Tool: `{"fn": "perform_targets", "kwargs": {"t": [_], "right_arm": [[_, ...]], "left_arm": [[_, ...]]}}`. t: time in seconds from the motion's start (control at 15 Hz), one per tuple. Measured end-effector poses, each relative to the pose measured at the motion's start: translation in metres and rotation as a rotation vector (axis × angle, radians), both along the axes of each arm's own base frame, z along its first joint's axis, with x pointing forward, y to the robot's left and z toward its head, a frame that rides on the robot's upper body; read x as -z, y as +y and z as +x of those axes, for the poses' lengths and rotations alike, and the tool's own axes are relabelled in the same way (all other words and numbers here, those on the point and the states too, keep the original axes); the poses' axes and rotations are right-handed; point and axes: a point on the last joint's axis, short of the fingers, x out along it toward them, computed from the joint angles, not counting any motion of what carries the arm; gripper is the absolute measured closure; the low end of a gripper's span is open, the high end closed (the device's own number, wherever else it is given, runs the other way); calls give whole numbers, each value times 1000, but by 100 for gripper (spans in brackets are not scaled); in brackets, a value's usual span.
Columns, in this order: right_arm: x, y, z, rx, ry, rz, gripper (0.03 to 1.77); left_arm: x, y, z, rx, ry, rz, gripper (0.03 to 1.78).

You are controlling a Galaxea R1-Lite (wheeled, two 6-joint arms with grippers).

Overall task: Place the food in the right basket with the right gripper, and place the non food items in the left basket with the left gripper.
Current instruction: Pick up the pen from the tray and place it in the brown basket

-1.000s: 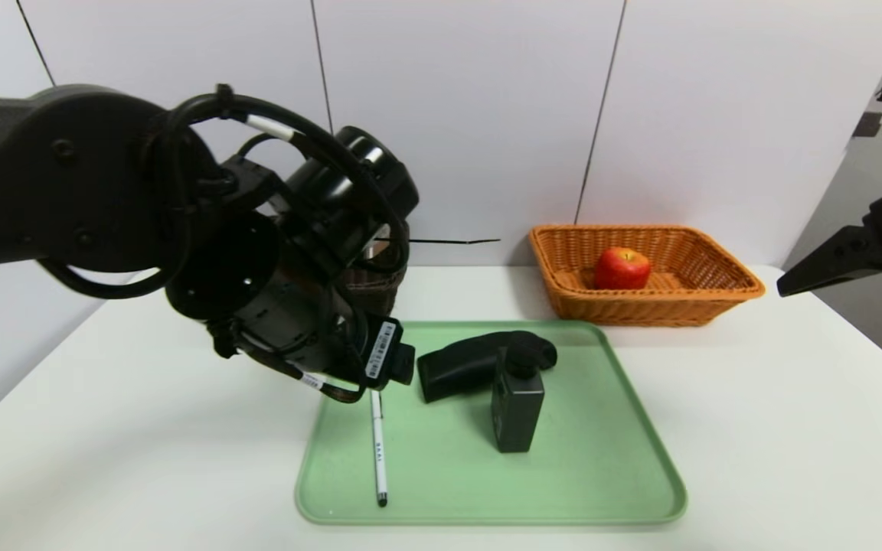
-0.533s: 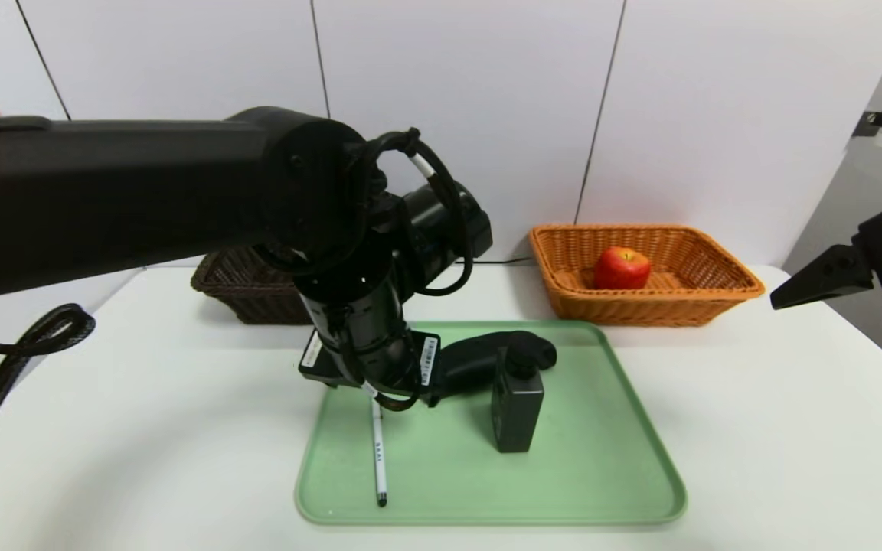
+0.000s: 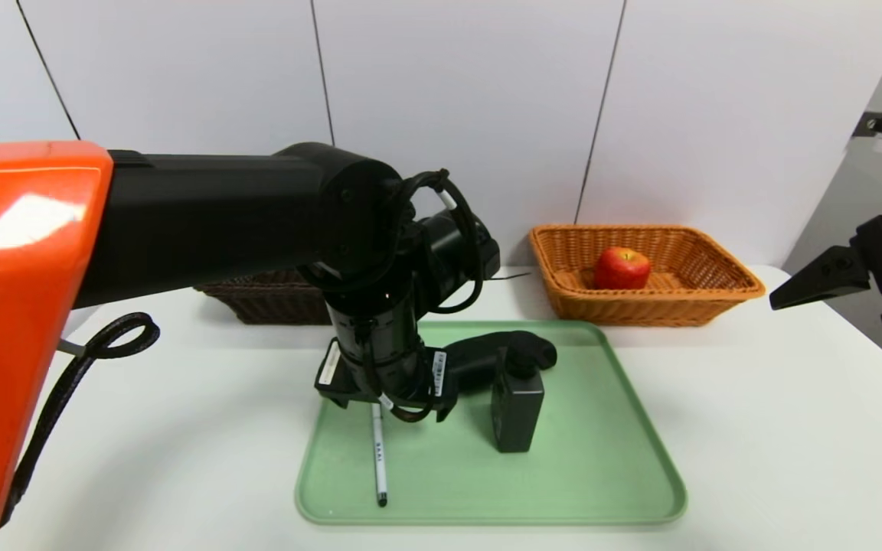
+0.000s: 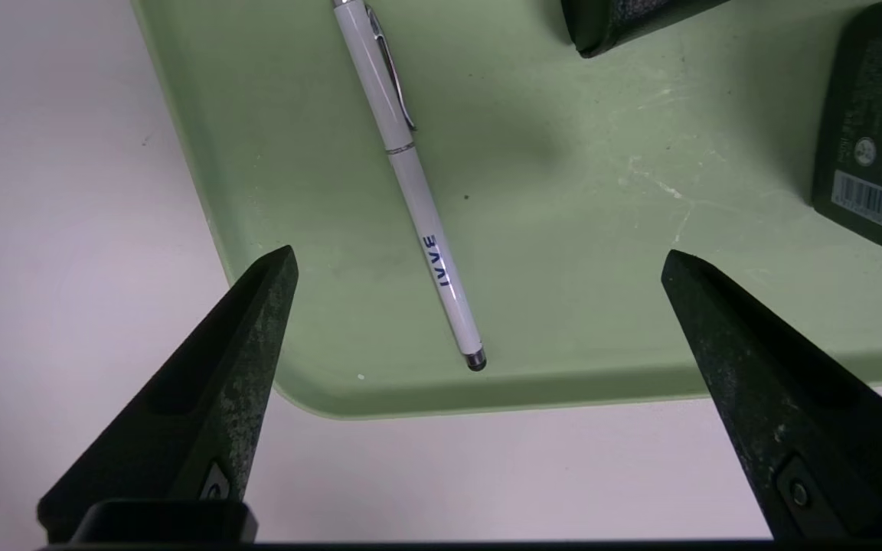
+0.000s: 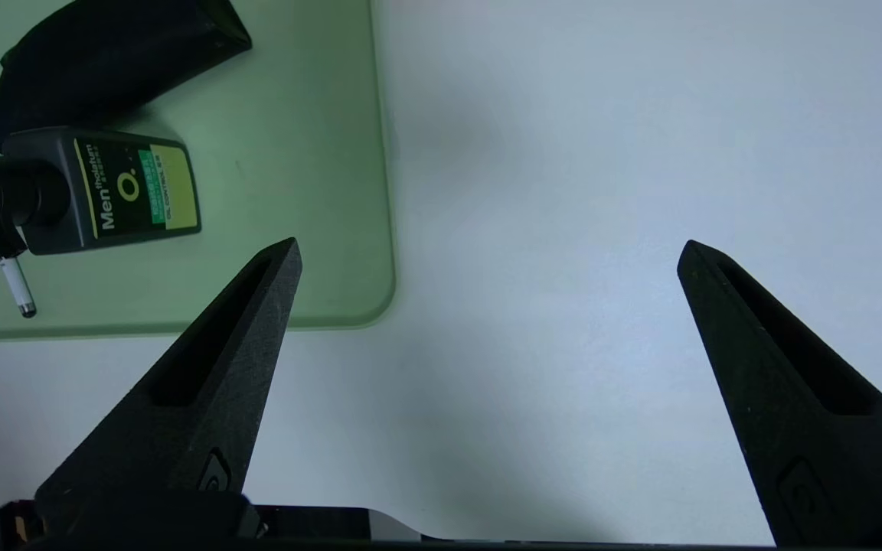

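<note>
Green plastic forms the tray that lies on the white counter, and it carries the three non food items. The white pen lies at about 8 o'clock on the tray, the black bottle stands near the centre, and the black scanner-like device lies at about 12 o'clock, just behind the bottle. The left end effector hangs above the far end of the pen, pointing steeply down; its fingers are spread wide and hold nothing. The right end effector is at 3 o'clock from the tray, above bare counter, also wide open and empty. The apple sits inside the orange-tan basket at 1 o'clock from the tray. The dark brown basket is at 10 o'clock, partly hidden by the left arm.
</note>
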Motion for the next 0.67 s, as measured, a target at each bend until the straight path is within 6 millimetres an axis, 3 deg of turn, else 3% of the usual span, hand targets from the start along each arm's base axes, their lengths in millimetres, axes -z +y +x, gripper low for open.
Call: {"fn": "perform_targets", "kwargs": {"t": [0.67], "right_arm": [[2, 0, 7, 0, -4, -2, 11]], "left_arm": [[22, 11, 19, -59, 75, 22, 12]]}}
